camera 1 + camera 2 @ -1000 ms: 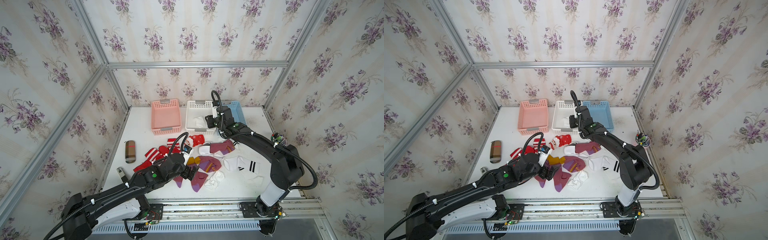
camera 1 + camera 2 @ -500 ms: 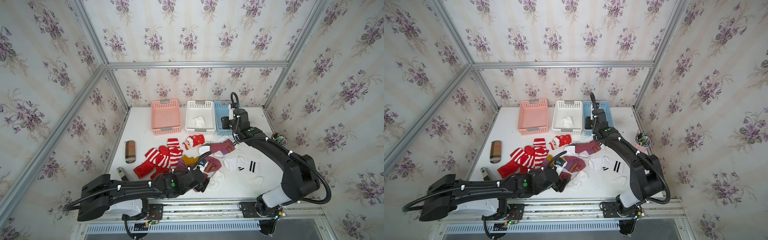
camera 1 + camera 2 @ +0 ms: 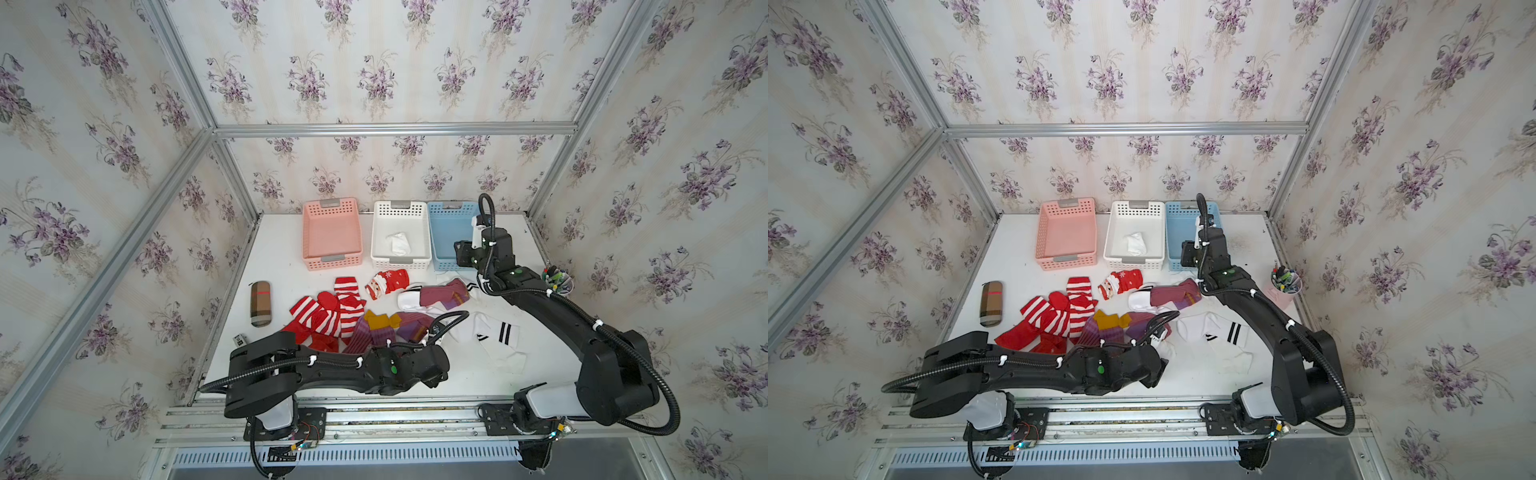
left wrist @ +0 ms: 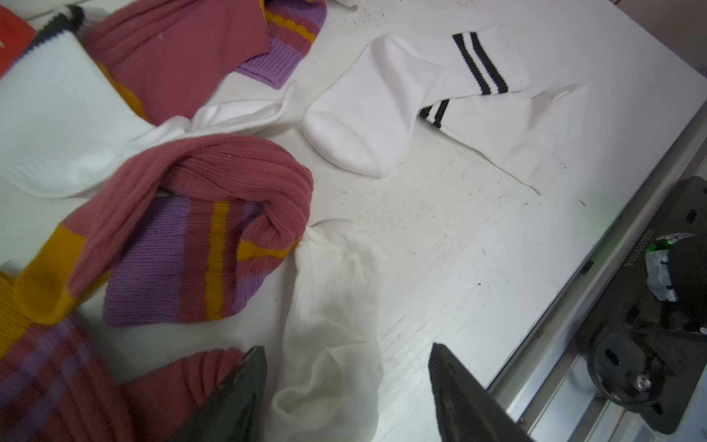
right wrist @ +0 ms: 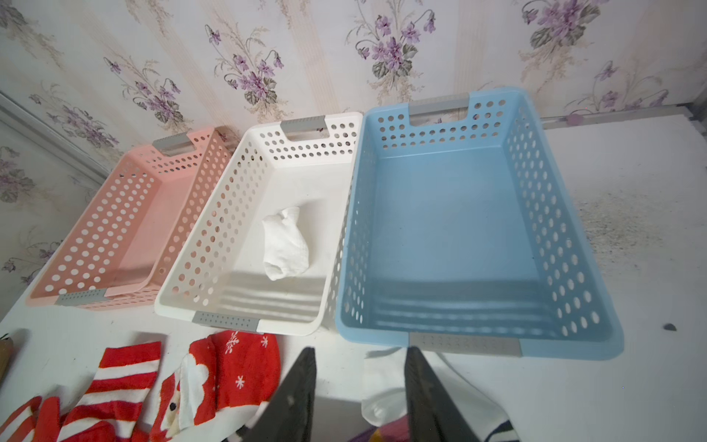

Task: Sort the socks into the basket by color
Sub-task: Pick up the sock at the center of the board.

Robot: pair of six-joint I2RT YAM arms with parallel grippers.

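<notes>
Floral-papered walls (image 3: 374, 62) are seen around a white desk (image 3: 282, 249). A pink basket (image 5: 126, 214), white basket (image 5: 229, 214) and blue basket (image 5: 551, 214) are ranged beyond the right end effector (image 5: 360, 350), held narrowly parted and empty. Socks (image 3: 328, 320) are heaped beside the left end effector (image 4: 347, 348), spread wide astride a plain white sock (image 4: 336, 306). Pickup is judged in hand; closure, then carriage to the white basket, is needed.

Red striped socks (image 3: 328, 318), a Santa-face sock (image 3: 386, 282), maroon-purple socks (image 3: 384, 330) and white black-banded socks (image 3: 500, 338) are lying jumbled before three baskets; one crumpled white sock (image 3: 400, 244) is resting in the white basket (image 3: 401, 262), between the pink basket (image 3: 332, 262) and the blue basket (image 3: 446, 232).
</notes>
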